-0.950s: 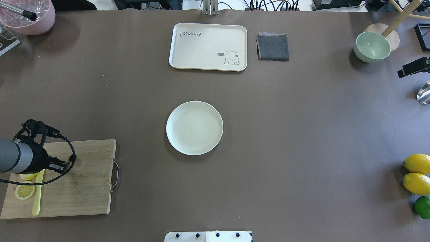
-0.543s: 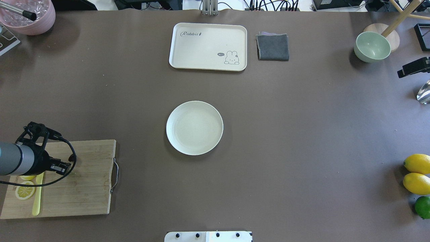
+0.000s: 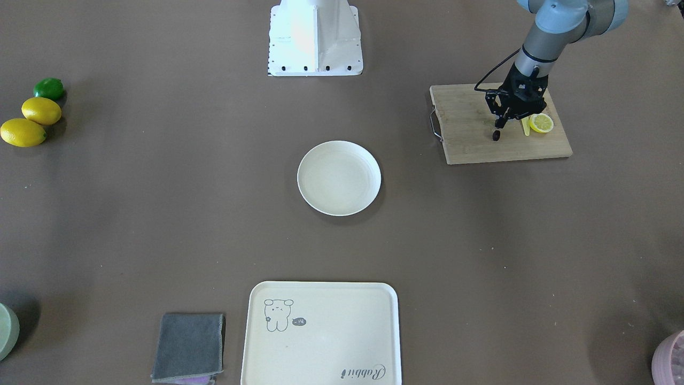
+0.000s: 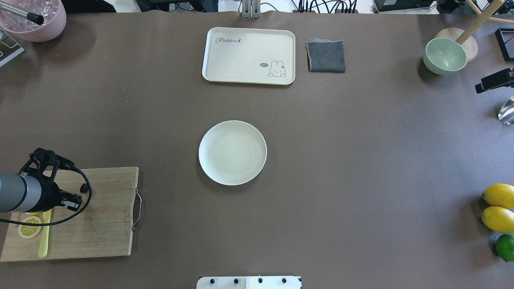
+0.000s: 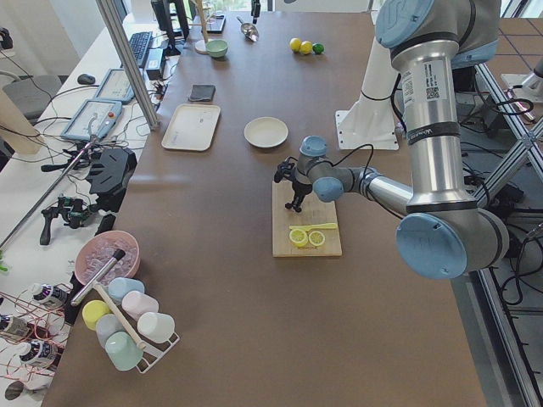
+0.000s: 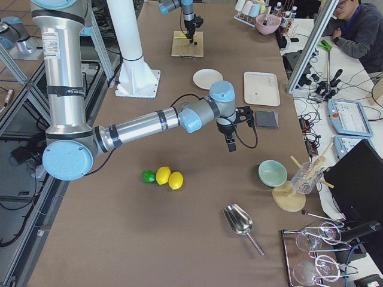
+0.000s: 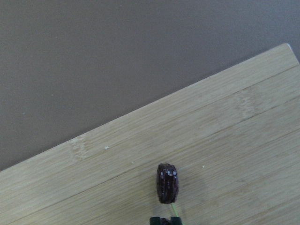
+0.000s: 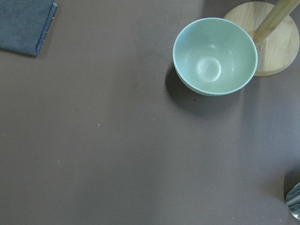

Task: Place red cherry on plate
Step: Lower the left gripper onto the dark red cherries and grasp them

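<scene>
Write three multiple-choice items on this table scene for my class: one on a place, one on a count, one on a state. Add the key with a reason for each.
1. Where is the red cherry?
A on the grey cloth
B on the wooden cutting board
C in the green bowl

2. How many whole yellow lemons lie on the table?
A two
B one
C four

3. In what state is the plate?
A upside down
B full of fruit
C upright and empty

Key:
1 B, the left wrist view shows the cherry over the board's wood grain.
2 A, two lemons lie beside one green lime.
3 C, its bare inside shows in the overhead view.
</scene>
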Tool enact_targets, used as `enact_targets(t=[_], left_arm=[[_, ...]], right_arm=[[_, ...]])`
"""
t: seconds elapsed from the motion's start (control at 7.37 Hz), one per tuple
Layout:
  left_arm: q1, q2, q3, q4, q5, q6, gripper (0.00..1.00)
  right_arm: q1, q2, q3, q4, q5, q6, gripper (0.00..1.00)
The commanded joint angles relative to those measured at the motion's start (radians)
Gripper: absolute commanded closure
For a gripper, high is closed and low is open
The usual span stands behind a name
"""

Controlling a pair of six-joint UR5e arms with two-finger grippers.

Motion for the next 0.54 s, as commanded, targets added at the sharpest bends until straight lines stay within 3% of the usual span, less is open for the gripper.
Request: enact_targets(t=[0.0, 0.41], left_arm=[[-0.013, 0.004, -0.051, 0.000, -0.007, -0.003, 1.00], [-0.013, -0.164, -0.034, 0.000, -0.009, -0.149, 1.00]], right_arm=[[0.000, -0.002, 0.000, 0.001, 0.002, 0.001, 0.00], [0.000, -0.016, 0.000, 0.005, 0.000, 0.001, 0.00]])
